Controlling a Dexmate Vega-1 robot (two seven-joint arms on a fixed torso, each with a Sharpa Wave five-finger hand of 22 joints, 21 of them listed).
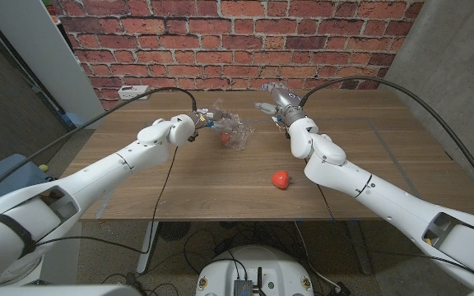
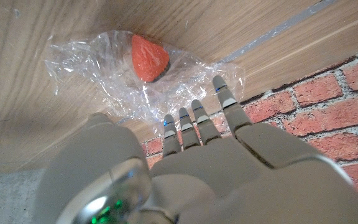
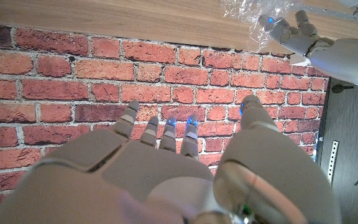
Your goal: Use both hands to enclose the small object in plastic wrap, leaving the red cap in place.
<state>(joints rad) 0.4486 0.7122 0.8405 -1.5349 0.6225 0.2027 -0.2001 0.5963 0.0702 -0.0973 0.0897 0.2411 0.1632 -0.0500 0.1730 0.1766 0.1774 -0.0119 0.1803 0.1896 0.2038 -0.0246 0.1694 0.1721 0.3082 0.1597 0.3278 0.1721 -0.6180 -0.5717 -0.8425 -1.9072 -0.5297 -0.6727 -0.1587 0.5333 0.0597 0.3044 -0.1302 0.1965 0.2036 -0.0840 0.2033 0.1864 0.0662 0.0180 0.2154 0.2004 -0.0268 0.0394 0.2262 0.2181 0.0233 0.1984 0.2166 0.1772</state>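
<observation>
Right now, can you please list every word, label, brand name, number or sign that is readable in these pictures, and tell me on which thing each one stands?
There is no readable text in these pictures.
The plastic wrap, the small red object inside it and the red cap carry no print.
The left hand and the right hand show only small blue and green lights, no lettering.
</observation>
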